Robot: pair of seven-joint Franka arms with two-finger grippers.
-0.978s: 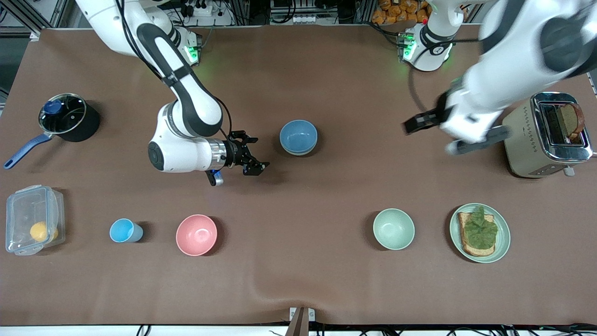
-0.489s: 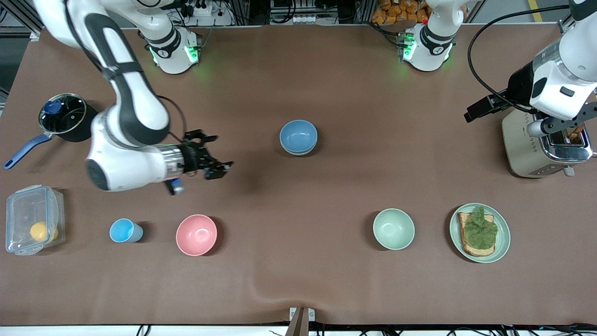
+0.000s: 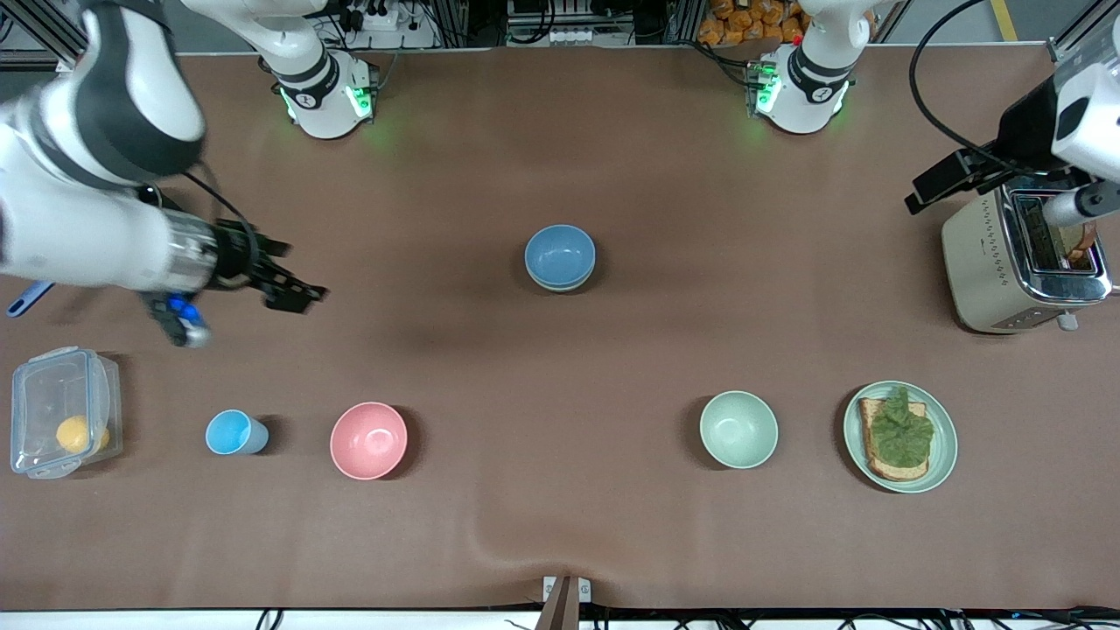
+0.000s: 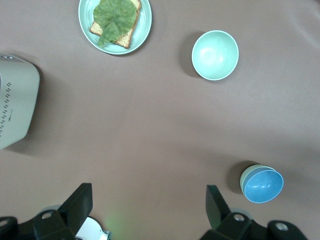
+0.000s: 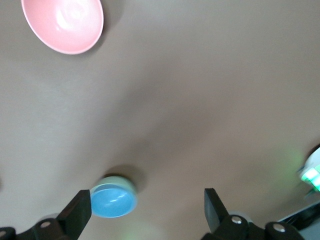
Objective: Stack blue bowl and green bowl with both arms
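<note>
The blue bowl sits at the table's middle, nested inside the green bowl, whose pale rim shows under it in the left wrist view and the right wrist view. The blue bowl also shows in the left wrist view and the right wrist view. My right gripper is open and empty, over the table toward the right arm's end; its own view shows it wide open. My left gripper is open and empty, up beside the toaster; its own view shows it wide open.
A paler mint bowl, a plate with toast, a pink bowl and a light-blue cup stand nearer the front camera. A toaster is at the left arm's end. A clear lidded box is at the right arm's end.
Both arms have drawn away from the middle: the right gripper toward its end of the table, the left gripper up over the toaster. The nested bowls have not moved.
</note>
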